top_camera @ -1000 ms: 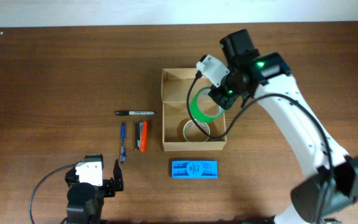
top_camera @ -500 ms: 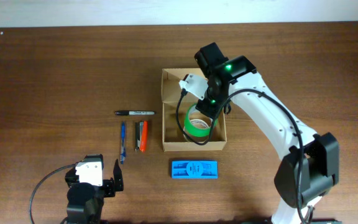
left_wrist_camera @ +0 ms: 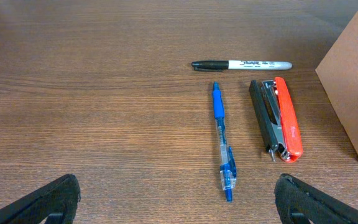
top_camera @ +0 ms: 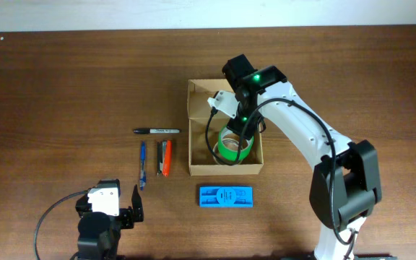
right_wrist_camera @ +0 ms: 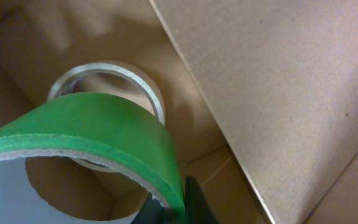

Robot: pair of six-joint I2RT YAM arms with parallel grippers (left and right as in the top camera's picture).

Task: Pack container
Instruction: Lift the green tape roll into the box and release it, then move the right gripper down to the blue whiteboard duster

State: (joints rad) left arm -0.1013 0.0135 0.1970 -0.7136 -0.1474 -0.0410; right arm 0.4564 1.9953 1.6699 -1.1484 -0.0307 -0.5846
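Your right tool (top_camera: 237, 124) reaches into the container (top_camera: 202, 101) at the middle of the desk (top_camera: 63, 87), clenched on the green tape roll (right_wrist_camera: 104, 130); it holds the roll low over a clear tape roll (right_wrist_camera: 110, 78), likely to stack them; your left tool (left_wrist_camera: 179, 208) waits spread and empty near the pen (left_wrist_camera: 222, 140), stapler (left_wrist_camera: 278, 118) and marker (left_wrist_camera: 241, 64), probably next to pack.

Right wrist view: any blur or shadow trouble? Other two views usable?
Right wrist: the green roll of tape sits close to the lens and reads soft; the clear tape roll behind it lies in shadow inside the tan cardboard box. Left wrist: sharp, print on the black marker legible. Overhead: even light, no glare.
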